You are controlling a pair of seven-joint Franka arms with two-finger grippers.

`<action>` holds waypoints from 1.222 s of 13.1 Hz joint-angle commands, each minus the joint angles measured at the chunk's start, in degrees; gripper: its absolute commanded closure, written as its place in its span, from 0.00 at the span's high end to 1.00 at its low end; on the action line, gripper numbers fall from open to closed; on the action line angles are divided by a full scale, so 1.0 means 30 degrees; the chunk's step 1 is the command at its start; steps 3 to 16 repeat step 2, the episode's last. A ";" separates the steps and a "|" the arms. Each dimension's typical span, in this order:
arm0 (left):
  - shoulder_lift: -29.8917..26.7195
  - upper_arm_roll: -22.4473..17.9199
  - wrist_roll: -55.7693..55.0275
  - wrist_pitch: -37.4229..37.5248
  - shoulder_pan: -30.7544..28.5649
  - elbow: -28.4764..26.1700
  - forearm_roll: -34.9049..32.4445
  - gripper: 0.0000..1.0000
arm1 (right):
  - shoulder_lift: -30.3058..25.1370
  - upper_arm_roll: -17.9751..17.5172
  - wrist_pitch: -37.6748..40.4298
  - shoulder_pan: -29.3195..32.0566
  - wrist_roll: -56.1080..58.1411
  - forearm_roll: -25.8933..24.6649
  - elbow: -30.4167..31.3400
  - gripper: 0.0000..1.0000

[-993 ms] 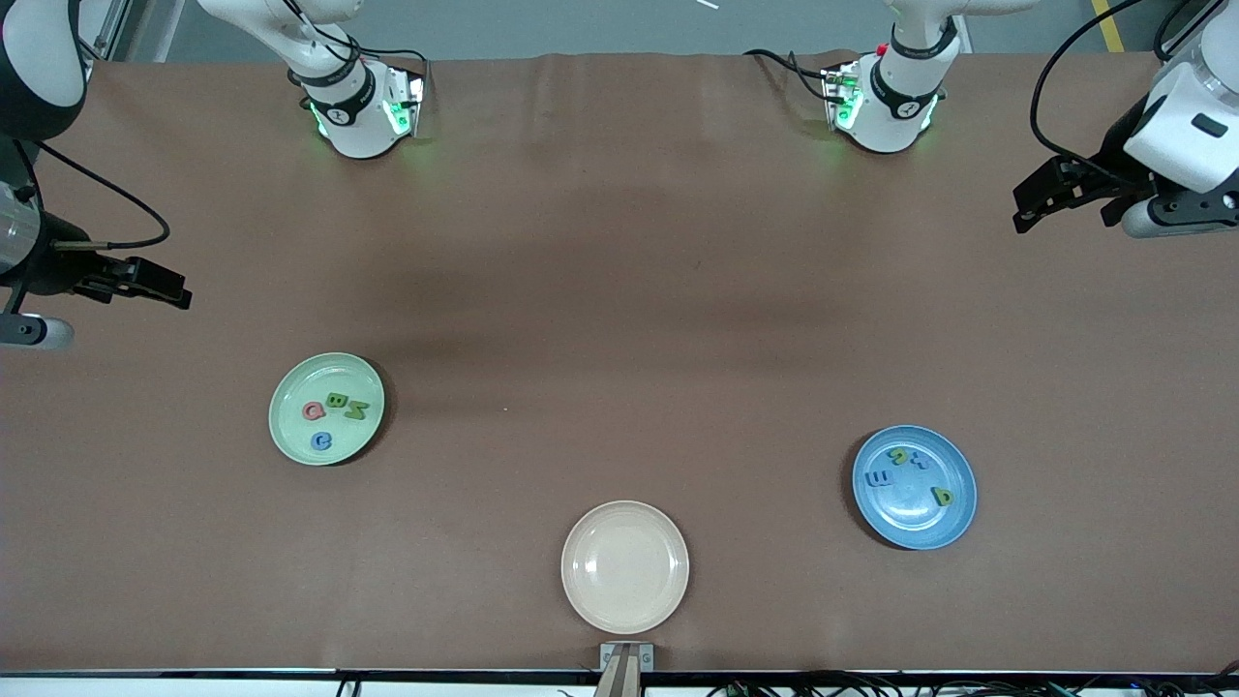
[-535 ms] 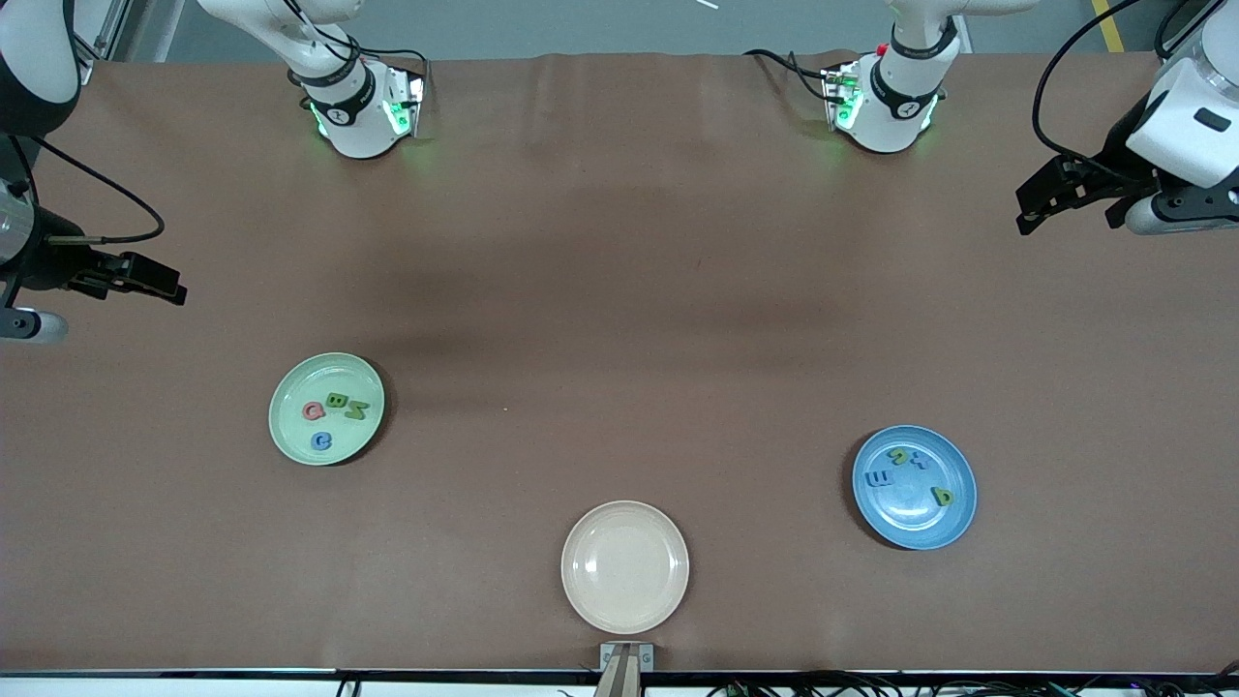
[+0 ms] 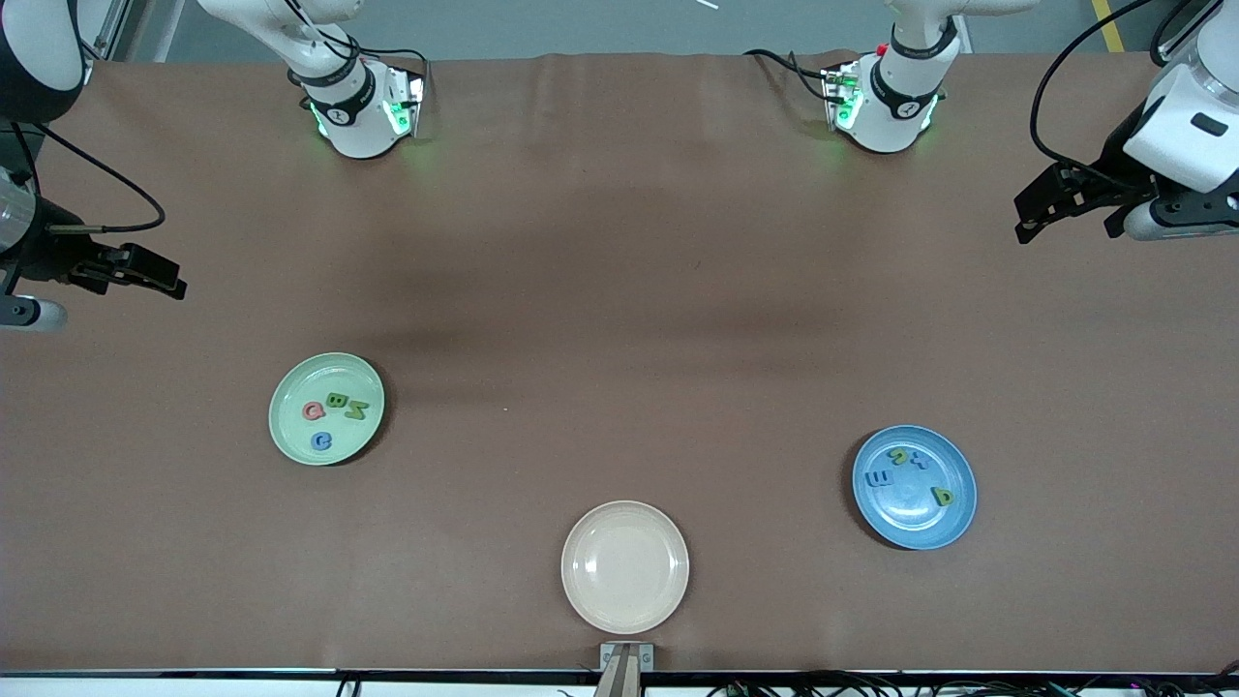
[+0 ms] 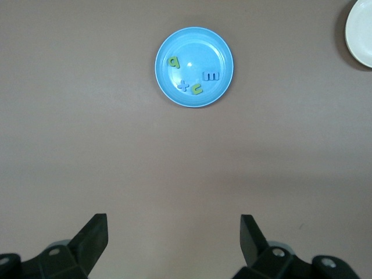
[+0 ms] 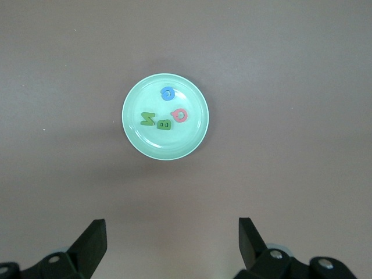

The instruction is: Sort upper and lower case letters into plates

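The pale green plate [image 3: 295, 385] lies toward the right arm's end of the table. It holds several letters: a pink-red one [image 3: 313, 410], two green ones [image 3: 337, 400] and a blue one [image 3: 321, 441]. The blue plate [image 3: 910, 521] lies toward the left arm's end and holds several letters: two green [image 3: 941, 497] and two blue [image 3: 879, 478]. My right gripper [image 3: 155, 279] is open and empty, high over bare table at its end. My left gripper [image 3: 1041, 208] is open and empty, high at the other end. The left wrist view shows the blue plate [image 4: 197, 46]. The right wrist view shows the green plate [image 5: 168, 146].
A cream-beige plate [image 3: 625, 566] sits empty near the table's front edge, midway between the two ends, nearer to the front camera than both other plates. Its edge shows in the left wrist view [image 4: 361, 29]. Both arm bases stand along the table's back edge.
My right gripper has drifted slightly farther from the green plate. My left gripper has shifted only a little. The plates and letters have not moved.
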State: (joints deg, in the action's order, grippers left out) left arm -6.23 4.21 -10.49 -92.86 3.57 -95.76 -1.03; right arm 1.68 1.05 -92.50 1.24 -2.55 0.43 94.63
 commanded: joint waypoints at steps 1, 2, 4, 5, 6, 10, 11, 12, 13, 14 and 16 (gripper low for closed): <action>0.0408 -0.0084 0.0275 0.0072 0.0303 0.0805 -0.0390 1.00 | -0.1638 0.0117 -0.0950 -0.0033 0.0322 0.0238 0.1909 1.00; 0.0408 -0.0084 0.0275 0.0102 0.0303 0.0805 -0.0390 1.00 | -0.1933 0.0146 -0.1243 -0.0033 0.0322 0.0238 0.2379 1.00; 0.0408 -0.0084 0.0275 0.0102 0.0303 0.0805 -0.0390 1.00 | -0.1933 0.0146 -0.1243 -0.0033 0.0322 0.0238 0.2379 1.00; 0.0408 -0.0084 0.0275 0.0102 0.0303 0.0805 -0.0390 1.00 | -0.1933 0.0146 -0.1243 -0.0033 0.0322 0.0238 0.2379 1.00; 0.0408 -0.0084 0.0275 0.0102 0.0303 0.0805 -0.0390 1.00 | -0.1933 0.0146 -0.1243 -0.0033 0.0322 0.0238 0.2379 1.00; 0.0408 -0.0084 0.0275 0.0102 0.0303 0.0805 -0.0390 1.00 | -0.1933 0.0146 -0.1243 -0.0033 0.0322 0.0238 0.2379 1.00; 0.0408 -0.0084 0.0275 0.0102 0.0303 0.0805 -0.0390 1.00 | -0.1933 0.0146 -0.1243 -0.0033 0.0322 0.0238 0.2379 1.00; 0.0408 -0.0084 0.0275 0.0102 0.0303 0.0805 -0.0390 1.00 | -0.1933 0.0146 -0.1243 -0.0033 0.0322 0.0238 0.2379 1.00; 0.0408 -0.0084 0.0275 0.0102 0.0303 0.0805 -0.0390 1.00 | -0.1933 0.0146 -0.1243 -0.0033 0.0322 0.0238 0.2379 1.00; 0.0408 -0.0084 0.0275 0.0102 0.0303 0.0805 -0.0390 1.00 | -0.1933 0.0146 -0.1243 -0.0033 0.0322 0.0238 0.2379 1.00; 0.0408 -0.0084 0.0275 0.0102 0.0303 0.0805 -0.0390 1.00 | -0.1933 0.0146 -0.1243 -0.0033 0.0322 0.0238 0.2379 1.00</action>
